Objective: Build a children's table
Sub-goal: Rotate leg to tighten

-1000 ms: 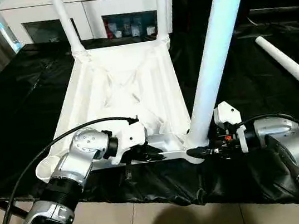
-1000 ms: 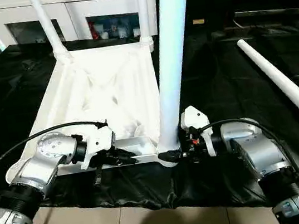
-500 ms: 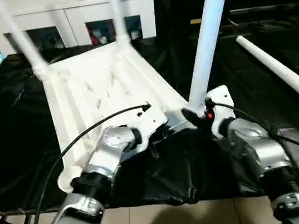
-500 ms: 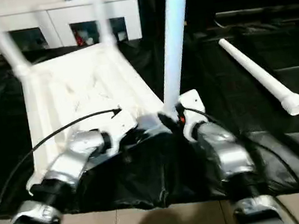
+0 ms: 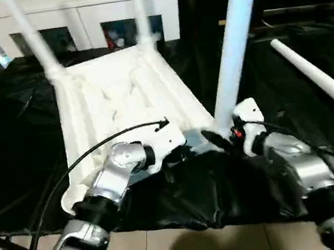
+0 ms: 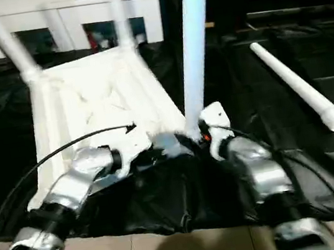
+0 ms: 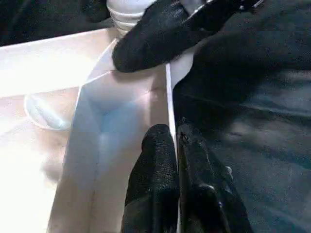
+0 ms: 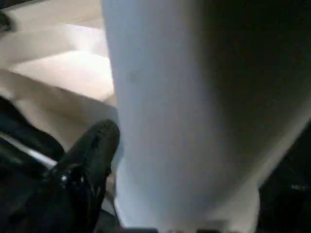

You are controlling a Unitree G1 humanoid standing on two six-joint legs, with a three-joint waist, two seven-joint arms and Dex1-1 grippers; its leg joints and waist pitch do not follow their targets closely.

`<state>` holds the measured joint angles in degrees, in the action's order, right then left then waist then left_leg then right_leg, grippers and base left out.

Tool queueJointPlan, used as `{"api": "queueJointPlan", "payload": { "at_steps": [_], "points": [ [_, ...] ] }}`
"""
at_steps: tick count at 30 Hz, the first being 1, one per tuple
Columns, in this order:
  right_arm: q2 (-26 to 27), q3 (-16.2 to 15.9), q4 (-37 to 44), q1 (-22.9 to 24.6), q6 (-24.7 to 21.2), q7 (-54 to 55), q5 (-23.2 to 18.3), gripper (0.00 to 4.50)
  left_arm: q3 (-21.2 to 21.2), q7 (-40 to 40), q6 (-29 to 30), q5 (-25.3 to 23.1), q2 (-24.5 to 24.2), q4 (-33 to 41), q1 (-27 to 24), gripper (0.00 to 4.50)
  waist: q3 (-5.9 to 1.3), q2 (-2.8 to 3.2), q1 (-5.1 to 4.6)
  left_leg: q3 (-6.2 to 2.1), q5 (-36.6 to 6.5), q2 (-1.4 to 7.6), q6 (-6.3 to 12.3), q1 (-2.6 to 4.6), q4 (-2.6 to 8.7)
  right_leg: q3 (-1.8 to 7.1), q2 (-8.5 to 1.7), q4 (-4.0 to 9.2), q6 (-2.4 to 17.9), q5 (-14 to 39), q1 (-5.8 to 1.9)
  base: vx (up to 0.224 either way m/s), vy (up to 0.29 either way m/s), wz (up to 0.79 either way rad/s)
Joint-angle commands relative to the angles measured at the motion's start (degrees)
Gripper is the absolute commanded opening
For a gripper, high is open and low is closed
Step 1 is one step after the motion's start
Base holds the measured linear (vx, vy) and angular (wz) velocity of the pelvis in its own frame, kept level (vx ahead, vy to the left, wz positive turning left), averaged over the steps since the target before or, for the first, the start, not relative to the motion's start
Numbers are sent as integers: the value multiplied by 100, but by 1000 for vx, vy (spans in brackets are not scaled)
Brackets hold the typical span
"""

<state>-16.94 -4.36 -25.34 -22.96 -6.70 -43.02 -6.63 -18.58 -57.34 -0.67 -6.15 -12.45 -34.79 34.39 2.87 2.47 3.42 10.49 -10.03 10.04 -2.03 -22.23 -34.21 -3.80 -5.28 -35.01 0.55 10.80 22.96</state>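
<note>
The white tabletop [image 5: 119, 100] lies underside up on the black-covered work table, skewed to it. Two white legs [image 5: 34, 38] [image 5: 140, 9] stand in its far corner sockets. A third leg [image 5: 233, 39] rises from the near right corner. My right gripper [image 5: 220, 141] is shut on that leg's base; one black finger [image 8: 92, 150] presses its side and the other is hidden behind it. My left gripper [image 7: 170, 145] is shut on the thin near rim [image 7: 167, 97] of the tabletop, close to that corner. A fourth leg [image 5: 317, 80] lies loose on the right.
A white glass-door cabinet [image 5: 76, 19] stands behind the work table. The black cover [image 5: 209, 194] is bunched up along the front edge under my forearms. A black cable [image 5: 95, 148] arcs over my left arm. Tiled floor shows below.
The tabletop has turned on the work table, its near end swinging right with both grippers still on it. The black cover has bunched at the front. The view has also shifted.
</note>
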Motion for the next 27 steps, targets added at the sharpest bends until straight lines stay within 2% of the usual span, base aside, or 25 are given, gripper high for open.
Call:
{"api": "queueJointPlan", "payload": {
  "at_steps": [1, 6, 9, 10, 13, 15, 22, 27],
  "points": [
    [-175, -283, 286, 57, 60, -749, -110, 367, -65, -505, -314, 414, 40, 357, -11, 0, -386, -110, 3, -84, -1077, 298, 559, 93, 370, 238, -329, 415, 1356, 867, -296, 0, 0, 0],
    [-626, -523, 486, 139, 62, -1786, -278, 367, -30, -1085, -417, 550, -237, 336, -13, 0, -381, -108, 32, -84, -1189, 312, 532, 96, 377, 235, -329, 422, 1364, 1010, -288, 0, 0, 0],
    [-826, -656, 537, 124, 15, -2365, -406, 367, -48, -1411, -479, 587, -411, 295, 6, 0, -395, -113, 58, -81, -1067, 318, 576, 87, 363, 238, -336, 390, 1415, 813, -290, 0, 0, 0],
    [-855, -680, 554, 120, 5, -2461, -431, 340, -53, -1472, -490, 594, -445, 288, 7, 0, -396, -110, 69, -79, -1034, 321, 597, 90, 359, 235, -333, 385, 1438, 768, -282, 0, 0, 0],
    [-941, -776, 652, 113, -33, -2826, -491, 340, -78, -1721, -512, 631, -576, 279, 23, 0, -398, -121, 100, -75, -951, 323, 637, 93, 354, 236, -332, 374, 1471, 696, -281, 0, 0, 0],
    [-974, -844, 709, 113, -60, -2998, -515, 305, -97, -1853, -557, 626, -649, 250, 37, 0, -393, -122, 144, -68, -1021, 331, 618, 104, 358, 240, -339, 380, 1458, 800, -268, 0, 0, 0],
    [-886, -894, 790, 163, -155, -2960, -534, 276, -25, -1814, -561, 631, -637, 130, 80, 0, -392, -127, 167, -77, -1065, 328, 487, 107, 373, 240, -342, 380, 1414, 890, -264, 0, 0, 0],
    [-575, -654, 639, 209, -412, -1967, -369, 274, 90, -1024, -399, 416, -384, -41, 204, 0, -378, -139, 144, -88, -1106, 318, 404, 99, 390, 241, -346, 409, 1335, 1106, -264, 0, 0, 0]
  ]
}}
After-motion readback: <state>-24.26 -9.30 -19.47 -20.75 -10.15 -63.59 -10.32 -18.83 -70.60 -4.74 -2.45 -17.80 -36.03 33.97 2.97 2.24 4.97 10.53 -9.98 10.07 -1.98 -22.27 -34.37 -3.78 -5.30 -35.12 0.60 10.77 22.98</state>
